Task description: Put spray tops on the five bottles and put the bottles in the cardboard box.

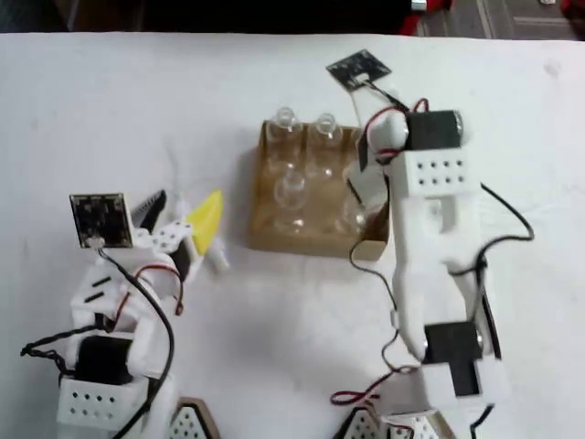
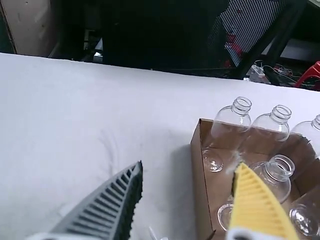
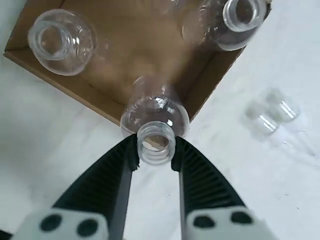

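At the box corner under the right arm, right gripper (image 3: 156, 149): fingers pressed against both sides of the neck of one bottle (image 3: 155, 112). The bottle stands upright just inside the cardboard box (image 1: 265, 240) and has no top on it.
Reason for hold (judgement): a neck grip suits lifting the bottle out for capping, since nothing in the box is capped.
Left gripper (image 2: 190, 166): fingers spread wide, nothing between them, low over the table (image 1: 137, 110) beside the box and facing it.
Reason for position (judgement): placed to receive or steady a bottle.
Other bottles (image 2: 277, 172): upright in the box, mouths open.
Spray tops (image 3: 272, 117): clear shapes on the table just beside the box, too blurred to confirm.
Hidden: in the high view the right arm covers the held bottle, so the bottle count is uncertain.
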Controlling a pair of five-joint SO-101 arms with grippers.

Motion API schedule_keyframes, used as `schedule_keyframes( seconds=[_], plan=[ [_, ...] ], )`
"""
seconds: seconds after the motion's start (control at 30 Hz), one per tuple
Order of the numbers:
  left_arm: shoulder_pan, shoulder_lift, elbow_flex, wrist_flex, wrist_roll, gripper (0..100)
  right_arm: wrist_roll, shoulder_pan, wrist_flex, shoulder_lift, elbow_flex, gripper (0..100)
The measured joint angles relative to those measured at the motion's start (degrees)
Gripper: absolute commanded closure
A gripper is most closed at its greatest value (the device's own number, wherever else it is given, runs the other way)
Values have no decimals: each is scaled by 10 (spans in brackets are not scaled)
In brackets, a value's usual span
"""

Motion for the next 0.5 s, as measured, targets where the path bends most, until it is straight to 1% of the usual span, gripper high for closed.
schedule_keyframes(
  seconds=[0.1, 0.43, 0.5],
  plan=[
    [-1, 0, 0, 0, 0, 726, 0, 0, 0, 31, -1, 981],
    [0, 0, 0, 0, 0, 726, 0, 0, -6, 41, -2, 973],
    [-1, 0, 0, 0, 0, 726, 0, 0, -14, 40, 4, 933]
  ],
)
